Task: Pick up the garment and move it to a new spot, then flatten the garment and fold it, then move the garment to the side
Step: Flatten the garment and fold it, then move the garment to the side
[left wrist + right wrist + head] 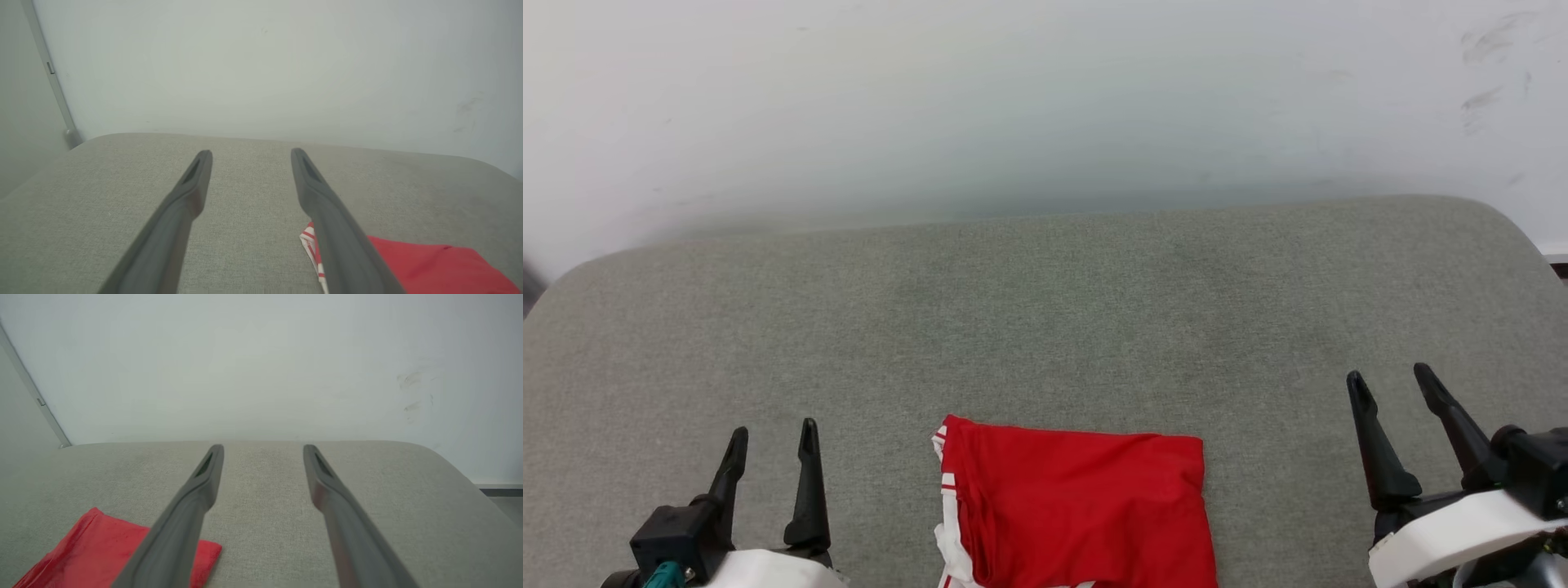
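Observation:
The garment (1078, 510) is a red cloth with white and striped trim along its left edge, lying folded into a neat rectangle at the near middle of the grey cushion (1045, 327). My left gripper (774, 438) stands open at the lower left, well clear of it. My right gripper (1390, 381) stands open at the lower right, also apart from it. In the left wrist view the garment (429, 265) lies low on the right, partly behind the right finger (339, 228). In the right wrist view the garment (81, 551) lies at the lower left, beside the left finger (184, 522).
The grey cushion runs wide to the left, right and far side of the garment, with rounded far corners. A pale wall (1045, 98) rises right behind its far edge. A strip of floor (502, 494) shows past the cushion's right end.

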`<state>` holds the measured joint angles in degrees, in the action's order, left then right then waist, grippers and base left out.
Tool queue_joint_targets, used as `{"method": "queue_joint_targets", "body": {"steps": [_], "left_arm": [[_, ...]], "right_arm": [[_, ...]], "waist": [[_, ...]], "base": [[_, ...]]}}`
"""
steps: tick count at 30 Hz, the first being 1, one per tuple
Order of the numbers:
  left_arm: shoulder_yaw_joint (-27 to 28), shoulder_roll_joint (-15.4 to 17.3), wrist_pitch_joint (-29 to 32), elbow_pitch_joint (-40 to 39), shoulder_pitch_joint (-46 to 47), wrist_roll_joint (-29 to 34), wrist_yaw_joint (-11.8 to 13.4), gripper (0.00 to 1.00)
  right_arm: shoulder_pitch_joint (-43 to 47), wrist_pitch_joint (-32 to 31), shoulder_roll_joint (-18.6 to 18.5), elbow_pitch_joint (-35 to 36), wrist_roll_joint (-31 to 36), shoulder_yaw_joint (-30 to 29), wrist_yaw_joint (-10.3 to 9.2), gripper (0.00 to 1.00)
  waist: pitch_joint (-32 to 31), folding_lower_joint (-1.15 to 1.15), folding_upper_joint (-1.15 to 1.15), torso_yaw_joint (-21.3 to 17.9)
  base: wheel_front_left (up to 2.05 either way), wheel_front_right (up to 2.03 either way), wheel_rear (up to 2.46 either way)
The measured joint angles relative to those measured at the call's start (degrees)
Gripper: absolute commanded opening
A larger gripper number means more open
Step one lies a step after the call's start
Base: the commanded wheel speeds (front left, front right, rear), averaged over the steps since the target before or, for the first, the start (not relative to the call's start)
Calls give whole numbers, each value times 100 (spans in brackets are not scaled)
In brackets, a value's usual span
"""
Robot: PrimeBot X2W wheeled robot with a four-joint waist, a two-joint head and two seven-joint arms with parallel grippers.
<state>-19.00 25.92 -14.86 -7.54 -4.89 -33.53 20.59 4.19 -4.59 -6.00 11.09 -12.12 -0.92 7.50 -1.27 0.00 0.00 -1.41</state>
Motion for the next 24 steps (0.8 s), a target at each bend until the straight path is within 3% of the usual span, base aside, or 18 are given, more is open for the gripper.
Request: {"method": "queue_joint_targets", "body": {"steps": [15,20,24], "left_arm": [[53,-252,-5,288,-36,26,-240,100],[114,-405,-21,309,92,113,-327,100],[208,-515,-21,294,158,182,-398,100]], "right_arm": [[74,-316,99,69,-297,-207,0,100],[158,-939,210,-201,-1291,-889,0,100],[141,-2131,98,-705,-2302,-1141,-1,100]], "waist": [[51,0,0,101],[73,0,0,292],[194,0,0,442]], "base": [[0,0,0],[0,0,0],[0,0,0]]}}
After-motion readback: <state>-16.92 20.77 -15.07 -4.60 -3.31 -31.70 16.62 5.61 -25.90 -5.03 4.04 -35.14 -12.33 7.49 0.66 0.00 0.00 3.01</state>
